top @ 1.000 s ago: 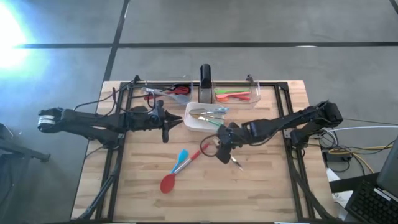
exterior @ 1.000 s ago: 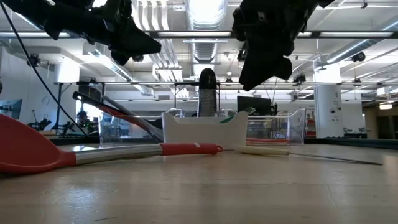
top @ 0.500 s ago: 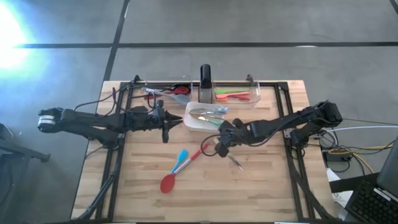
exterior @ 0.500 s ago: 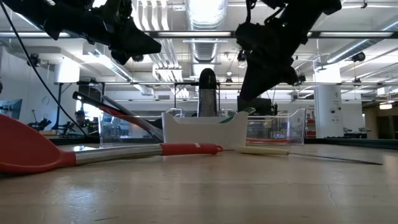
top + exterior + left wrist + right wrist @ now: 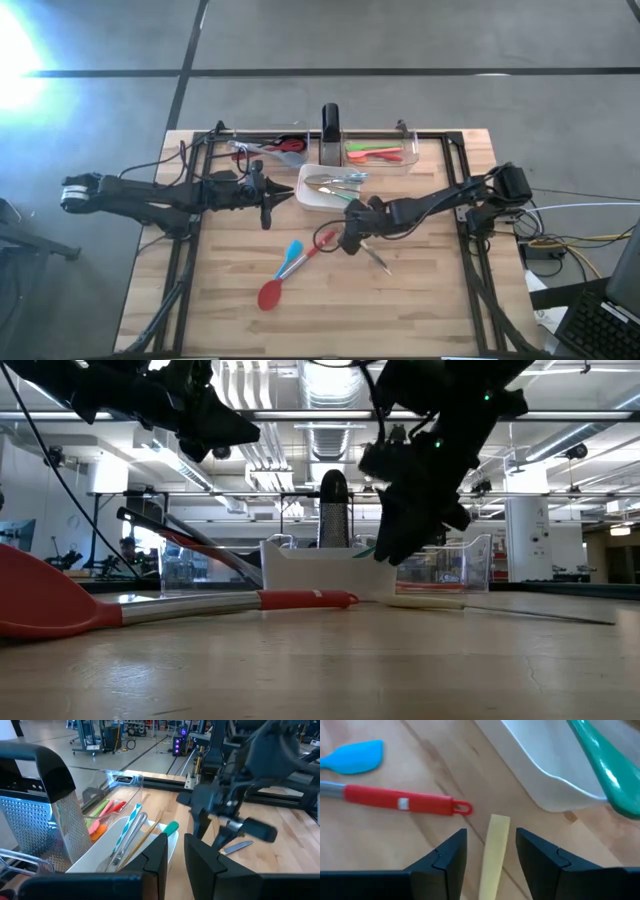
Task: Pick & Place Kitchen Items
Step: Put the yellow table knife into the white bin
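Note:
A cream-handled knife (image 5: pixel 378 258) lies flat on the wooden table, right of a red-handled spoon (image 5: pixel 290 275) and a blue spatula (image 5: pixel 293 250). My right gripper (image 5: pixel 346 242) hangs open just above the knife's handle (image 5: pixel 497 827), tipped down, one finger on either side and clear of it. In the low view its fingertips (image 5: pixel 385 555) are off the table. My left gripper (image 5: pixel 285 197) waits in the air left of the white dish (image 5: pixel 310 200), a narrow gap between its fingers and nothing in it.
The white dish (image 5: pixel 170 845) holds several utensils, among them a green spoon (image 5: pixel 605 765). Behind it stand a grater (image 5: pixel 330 125) and two clear bins (image 5: pixel 265 148) (image 5: pixel 385 153) with red, green and orange utensils. Bare wood lies toward the near edge.
My right gripper has come down toward the table and a little toward its left edge, tipping more steeply, and now hangs over the knife's cream handle. The utensils on the table have stayed where they were.

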